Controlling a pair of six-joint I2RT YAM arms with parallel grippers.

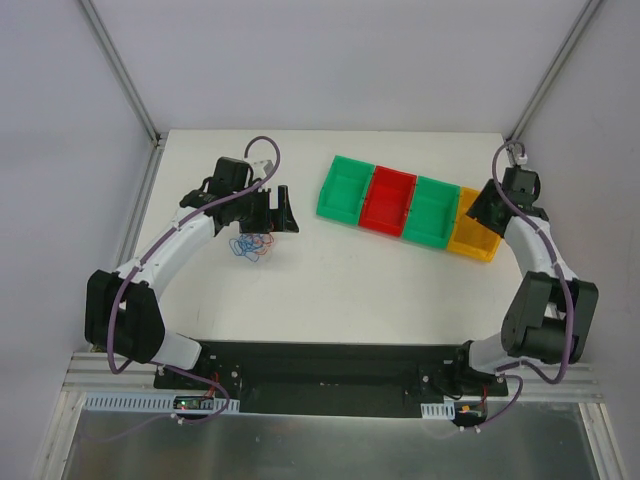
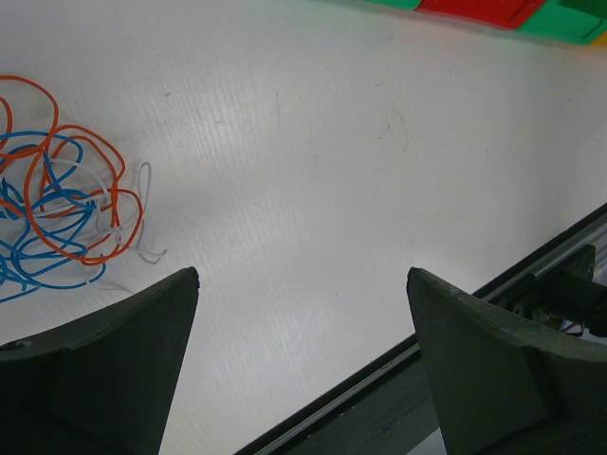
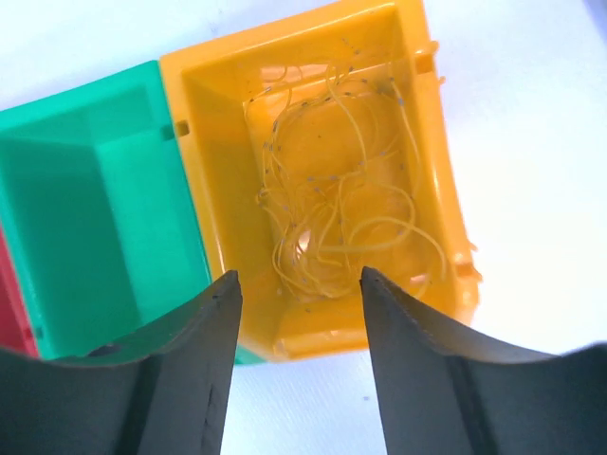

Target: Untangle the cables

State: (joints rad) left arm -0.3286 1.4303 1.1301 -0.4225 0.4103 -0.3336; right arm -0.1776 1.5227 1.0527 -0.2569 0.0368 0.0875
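Observation:
A tangle of thin blue, orange and white cables (image 1: 250, 246) lies on the white table just in front of my left gripper (image 1: 276, 210). In the left wrist view the tangle (image 2: 57, 204) sits at the far left, beside the left finger, not between the jaws. My left gripper (image 2: 303, 275) is wide open and empty. A loose coil of thin yellow cable (image 3: 341, 199) lies inside the yellow bin (image 3: 213, 180). My right gripper (image 3: 299, 275) hovers over that bin, jaws apart with nothing between them. From above, the right gripper (image 1: 482, 212) stands over the yellow bin (image 1: 474, 240).
A slanted row of bins stands at the back right: green (image 1: 343, 188), red (image 1: 391, 200), green (image 1: 434, 210), then the yellow one. The green bin (image 3: 95, 209) next to the yellow one shows nothing inside. The table's dark front rail (image 2: 531, 275) runs well away from my left gripper.

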